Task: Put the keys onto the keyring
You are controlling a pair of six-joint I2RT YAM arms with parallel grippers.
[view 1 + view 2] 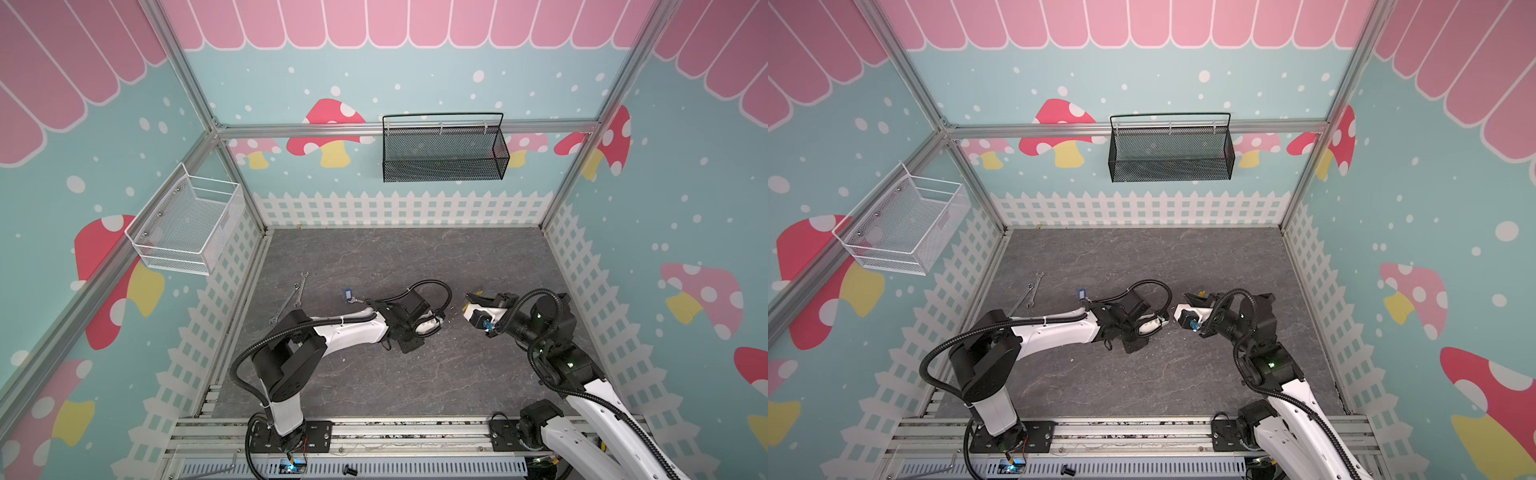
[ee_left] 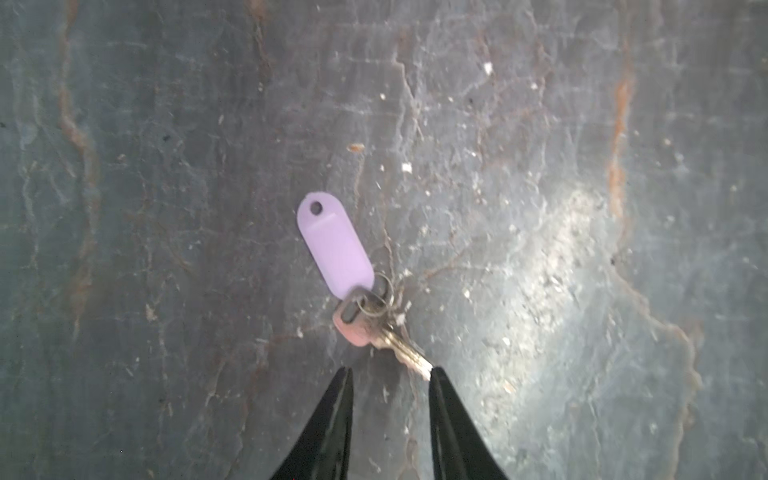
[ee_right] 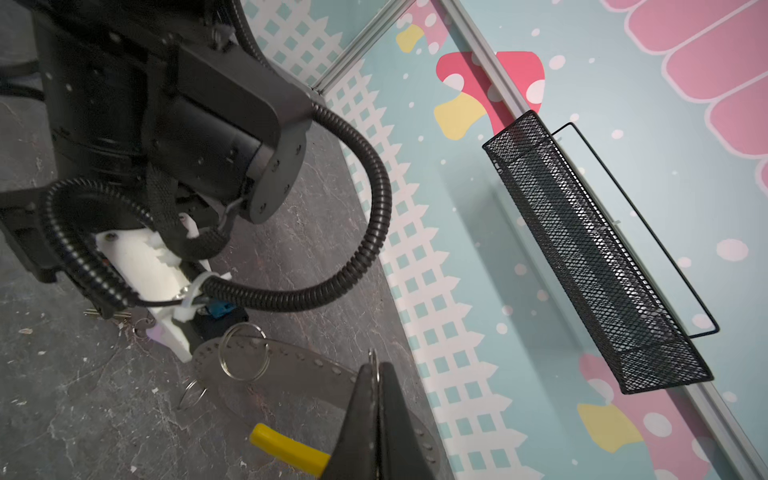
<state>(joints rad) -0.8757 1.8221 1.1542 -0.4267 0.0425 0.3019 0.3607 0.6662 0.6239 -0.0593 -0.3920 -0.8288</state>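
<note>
- Left pincer [image 2: 390,370] apart; lilac-tag key [image 2: 374,328] lies ungripped on table [image 2: 166,166], blade touching one tip, probably lined up for pickup.
- Right pincer [image 3: 377,368] clamped on keyring [image 3: 286,451], presumably steadying it for threading.

Two wrenches [image 1: 291,297] lie on the table [image 1: 415,257] at the left. Right of them lies one tagged key [image 1: 348,295], just far of the left arm [image 1: 353,330]. The other key [image 2: 374,328] lies mid-table, just ahead of the left gripper [image 2: 388,372]. The right gripper [image 3: 376,368], right of it, has the keyring [image 3: 286,451] between its jaws. One basket [image 1: 183,237] hangs on the left wall, a second basket [image 1: 442,170] on the far wall.
</note>
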